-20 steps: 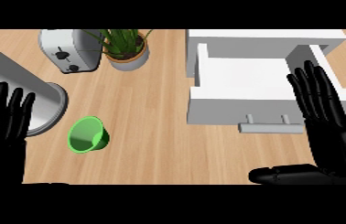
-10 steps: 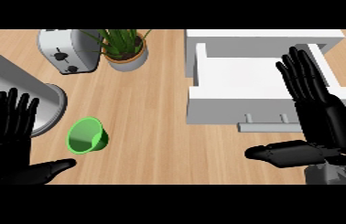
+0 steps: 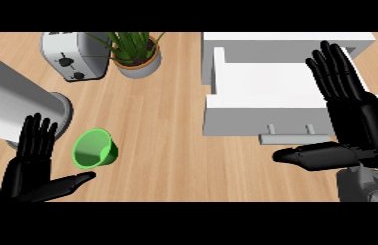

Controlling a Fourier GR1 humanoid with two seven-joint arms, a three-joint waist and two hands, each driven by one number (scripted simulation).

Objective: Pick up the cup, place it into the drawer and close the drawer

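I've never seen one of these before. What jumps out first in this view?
The bright green cup standing upright on the wooden counter, low at the left, draws the eye. Two black hands frame it all: the left hand open beside the cup, the right hand open over the pulled-out white drawer. A toaster and potted plant sit at the back.

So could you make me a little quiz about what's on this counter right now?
1. True or false: the green cup already sits inside the drawer.
2. Which hand is nearer the cup: A) left hand B) right hand?
3. Fill in: beside the potted plant stands a silver ____.

Key: 1 false, it stands on the counter, the drawer is open. 2 A. 3 toaster.
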